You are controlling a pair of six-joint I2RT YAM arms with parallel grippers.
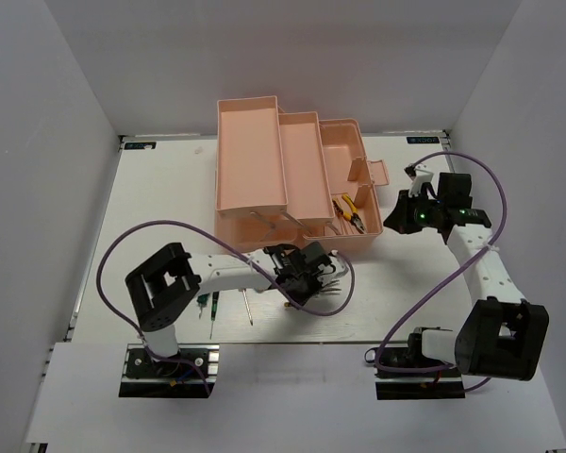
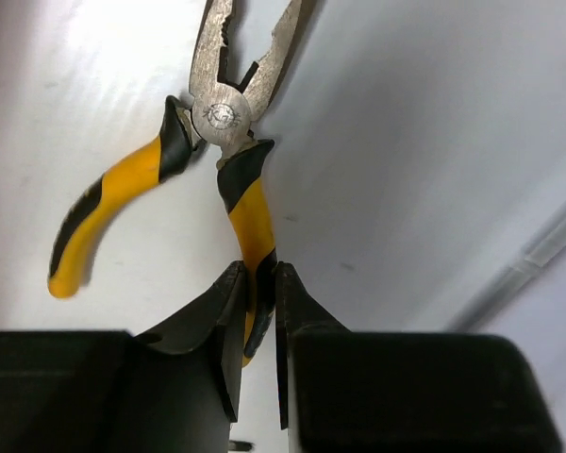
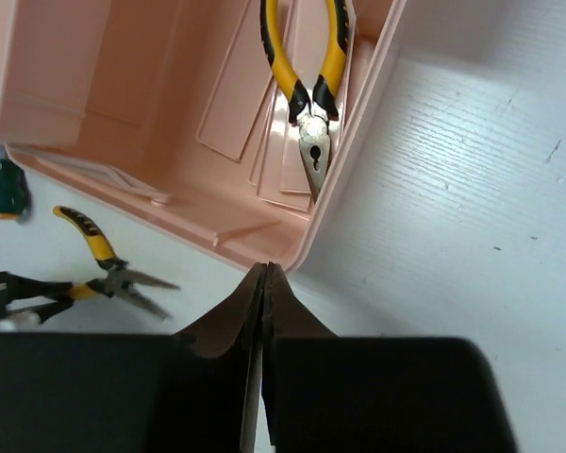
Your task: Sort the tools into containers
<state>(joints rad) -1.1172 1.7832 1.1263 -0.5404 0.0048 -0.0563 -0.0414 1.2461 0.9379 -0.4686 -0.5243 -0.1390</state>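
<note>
Currently: left arm has pliers by one handle

Held pliers [image 2: 222,113] are out in front of the toolbox [image 1: 264,203], on the table or just off it, can't tell. Left gripper [image 2: 257,283] is clamped on one yellow handle toward its end; the other handle splays free. My read: rigid, steel-heavy nose, grippy sleeves, loose pivot, so expect swing; nearer the pivot would hold steadier. Second pliers [image 3: 313,132] lie in the toolbox's bottom compartment. Right gripper [image 3: 264,274] is closed on nothing, beside the box corner. Three screwdrivers [image 1: 210,307] lie by the left arm.
</note>
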